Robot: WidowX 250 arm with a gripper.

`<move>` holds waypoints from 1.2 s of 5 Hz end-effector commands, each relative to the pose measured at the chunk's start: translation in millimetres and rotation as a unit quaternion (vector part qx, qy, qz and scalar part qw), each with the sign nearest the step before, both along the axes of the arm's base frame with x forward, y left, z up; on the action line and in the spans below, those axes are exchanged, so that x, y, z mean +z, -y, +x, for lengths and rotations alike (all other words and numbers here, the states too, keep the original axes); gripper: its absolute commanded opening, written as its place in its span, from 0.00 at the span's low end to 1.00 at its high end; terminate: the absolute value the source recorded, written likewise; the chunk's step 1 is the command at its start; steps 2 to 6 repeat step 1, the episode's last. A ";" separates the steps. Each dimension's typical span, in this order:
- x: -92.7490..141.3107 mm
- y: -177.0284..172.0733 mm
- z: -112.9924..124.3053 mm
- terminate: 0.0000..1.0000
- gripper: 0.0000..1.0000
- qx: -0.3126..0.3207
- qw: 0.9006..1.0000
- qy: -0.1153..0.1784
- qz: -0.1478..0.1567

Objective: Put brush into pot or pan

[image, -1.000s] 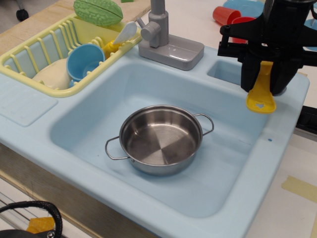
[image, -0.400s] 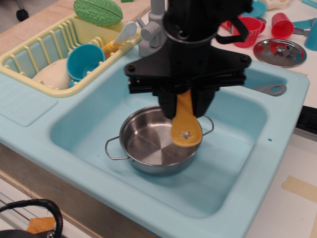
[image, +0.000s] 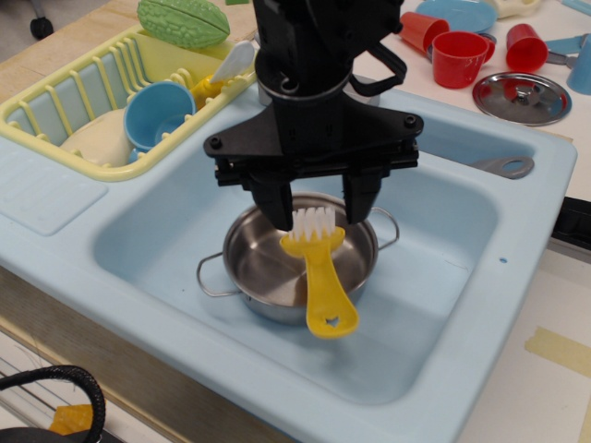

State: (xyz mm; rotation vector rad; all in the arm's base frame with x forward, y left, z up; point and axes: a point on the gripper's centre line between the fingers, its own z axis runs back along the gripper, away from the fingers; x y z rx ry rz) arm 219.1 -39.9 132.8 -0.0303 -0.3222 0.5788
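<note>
Gripper (image: 316, 214): black, directly above the pan, its two fingers spread apart with the bristle head between their tips; whether either finger touches the bristles cannot be told.
Brush (image: 320, 273): yellow with white bristles, bristle end up between the fingers, handle slanting down toward the near right; the rounded end with a star-shaped cut-out overlaps the pan's near rim in this view.
Pan (image: 268, 268): shallow stainless steel, two wire loop handles, sitting on the sink floor under the gripper.
Sink (image: 166, 212): light blue plastic basin, holding the pan near its centre.
Dish rack (image: 55, 101): pale yellow, far left, beside the basin.
Blue cup (image: 157, 111): lying in the rack.
Green vegetable toy (image: 183, 22): at the rack's far end.
Red cups (image: 460, 57): on the counter, far right.
Steel lid (image: 522, 97): flat on the counter, right of the red cups.
</note>
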 end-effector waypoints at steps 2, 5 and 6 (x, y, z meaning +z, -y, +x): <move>4.0 -1.6 2.4 1.00 1.00 0.002 1.000 0.007 -0.002; 4.0 -1.6 2.4 1.00 1.00 0.002 1.000 0.007 -0.002; 4.0 -1.6 2.4 1.00 1.00 0.002 1.000 0.007 -0.002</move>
